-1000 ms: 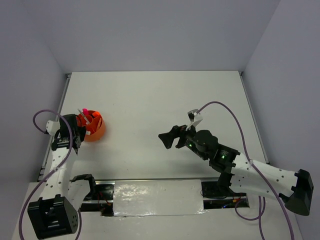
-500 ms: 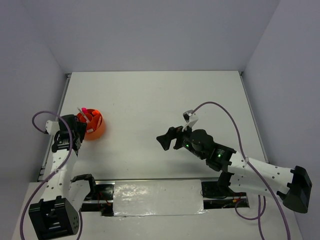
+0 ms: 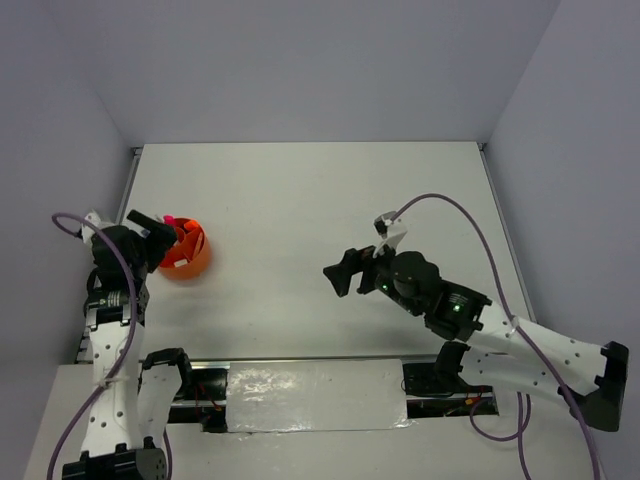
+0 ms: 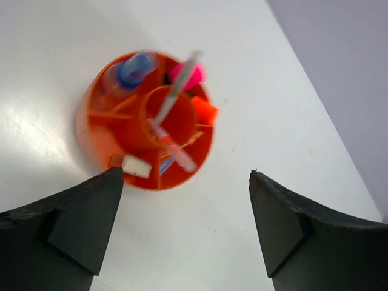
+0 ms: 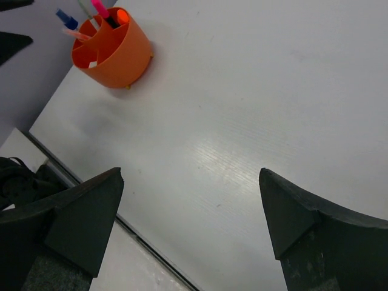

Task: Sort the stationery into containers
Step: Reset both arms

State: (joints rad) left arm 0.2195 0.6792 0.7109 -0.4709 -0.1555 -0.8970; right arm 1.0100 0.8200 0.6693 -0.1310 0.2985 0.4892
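The round orange tub (image 3: 190, 257) stands near the table's left edge. Its compartments (image 4: 91, 130) hold a blue marker (image 4: 134, 65), a pink-capped highlighter (image 4: 188, 74), an orange-capped one (image 4: 205, 111), thin pens (image 4: 177, 91) and a white block (image 4: 137, 166). My left gripper (image 3: 152, 238) hangs open just left of the tub and above it, with nothing between its fingertips (image 4: 186, 174). My right gripper (image 3: 338, 272) is open over bare table at the middle, far from the tub (image 5: 115, 51), and empty (image 5: 191, 173).
The table's left edge (image 3: 128, 215) and the grey wall run close beside the tub. A shiny strip (image 3: 310, 395) and the arm bases line the near edge. In the right wrist view the table's near edge (image 5: 91, 194) shows.
My left gripper has opened and risen, still close by the tub. The right arm has shifted only slightly, still open.
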